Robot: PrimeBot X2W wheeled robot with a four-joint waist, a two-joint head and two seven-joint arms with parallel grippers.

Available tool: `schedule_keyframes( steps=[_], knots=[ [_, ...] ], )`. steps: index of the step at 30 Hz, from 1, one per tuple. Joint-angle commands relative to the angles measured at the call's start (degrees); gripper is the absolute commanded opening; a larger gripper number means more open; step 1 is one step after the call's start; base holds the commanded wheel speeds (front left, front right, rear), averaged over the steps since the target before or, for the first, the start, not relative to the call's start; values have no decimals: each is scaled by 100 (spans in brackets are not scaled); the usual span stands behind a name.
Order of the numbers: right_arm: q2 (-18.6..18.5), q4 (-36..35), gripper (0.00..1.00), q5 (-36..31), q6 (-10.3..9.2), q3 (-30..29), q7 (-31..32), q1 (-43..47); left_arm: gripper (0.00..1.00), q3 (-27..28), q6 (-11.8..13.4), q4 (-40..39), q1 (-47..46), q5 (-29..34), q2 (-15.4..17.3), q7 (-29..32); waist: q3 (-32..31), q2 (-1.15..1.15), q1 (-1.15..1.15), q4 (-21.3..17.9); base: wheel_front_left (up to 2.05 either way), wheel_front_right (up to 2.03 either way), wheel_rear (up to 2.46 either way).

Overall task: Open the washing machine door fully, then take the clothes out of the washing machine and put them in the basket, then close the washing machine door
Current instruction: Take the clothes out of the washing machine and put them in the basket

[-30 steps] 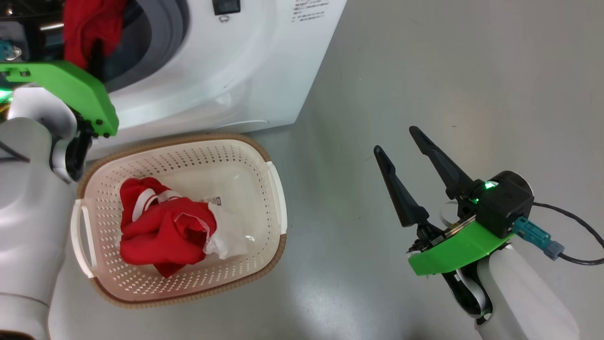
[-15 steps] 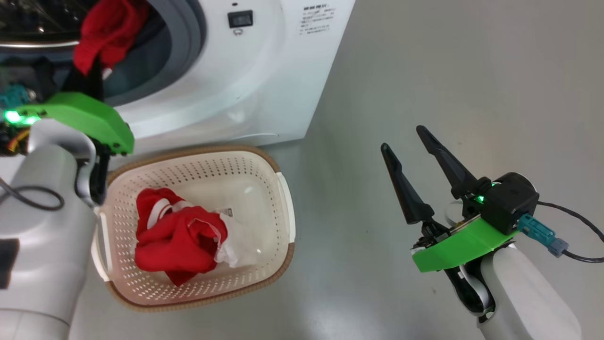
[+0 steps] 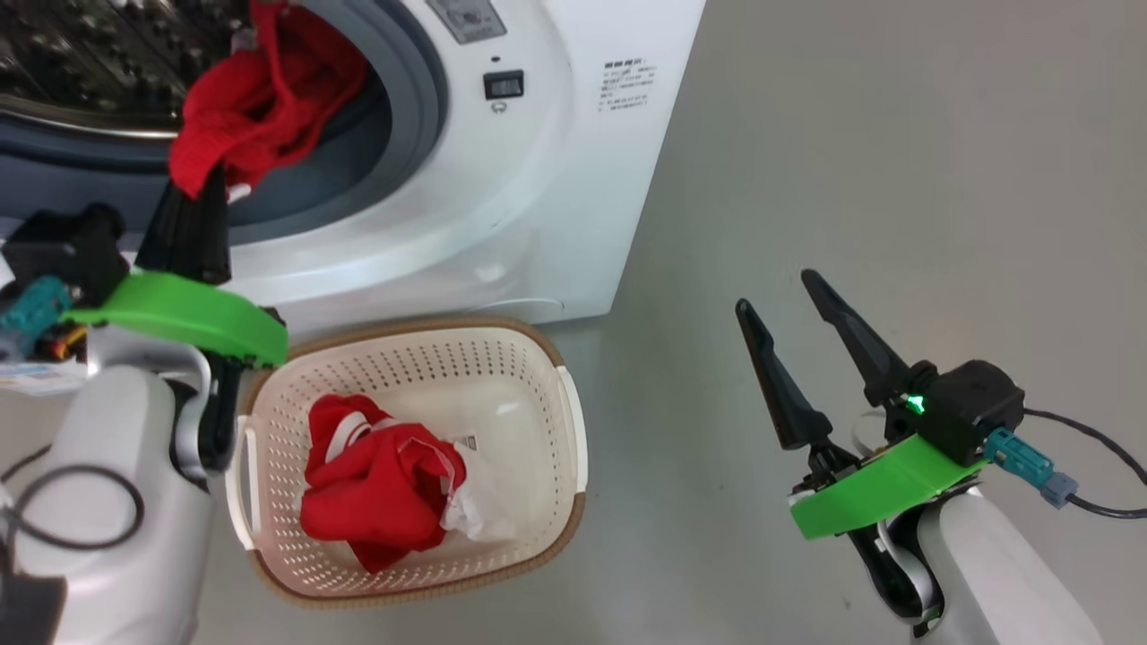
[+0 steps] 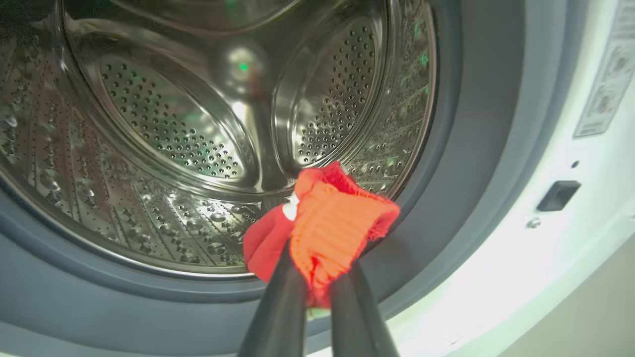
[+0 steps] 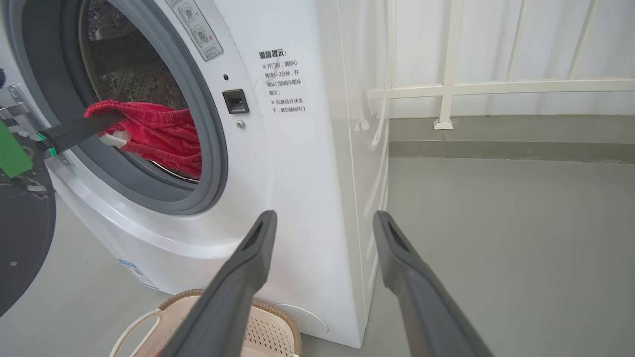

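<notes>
— What has changed in the last second?
— The left gripper (image 4: 320, 282) has closed. Its fingers were apart, and now they are pressed together on one end of a red garment (image 4: 330, 223) at the mouth of the washing machine (image 3: 556, 197). The head picture also shifted, but that is the camera.
— So it has a hold?
— I believe so. Carrying it to the basket (image 3: 430, 324), just in front of the machine, can begin. Other red clothes (image 3: 376, 484) already lie there.
— Which way does the garment lie?
— Its long axis runs from the pinched end, which points out toward the arm, back into the opening before the drum (image 4: 163, 124).
— And the right gripper (image 3: 774, 290)?
— Fingers wide apart, holding nothing, over the floor beside the machine.
</notes>
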Motion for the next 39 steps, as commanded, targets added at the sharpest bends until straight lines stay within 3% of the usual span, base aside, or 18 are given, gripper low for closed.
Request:
schedule_keyframes(
  steps=[1,17,35,39],
  knots=[
    [36,-93,100,43,19,100,-36,141,0,295,35,-438,226,136,146,-51,-180,0,0,40,0,0,0],
    [0,-43,100,64,19,51,-36,440,0,896,112,-1932,1368,471,-76,-52,-785,0,0,66,0,0,0],
    [20,9,100,96,19,28,-36,701,0,867,536,-4156,2335,669,-9,312,-1273,0,0,171,0,0,0],
    [13,-2,100,92,19,26,-36,734,0,771,582,-4314,2581,623,-98,440,-1235,0,0,194,0,0,0]
  ],
)
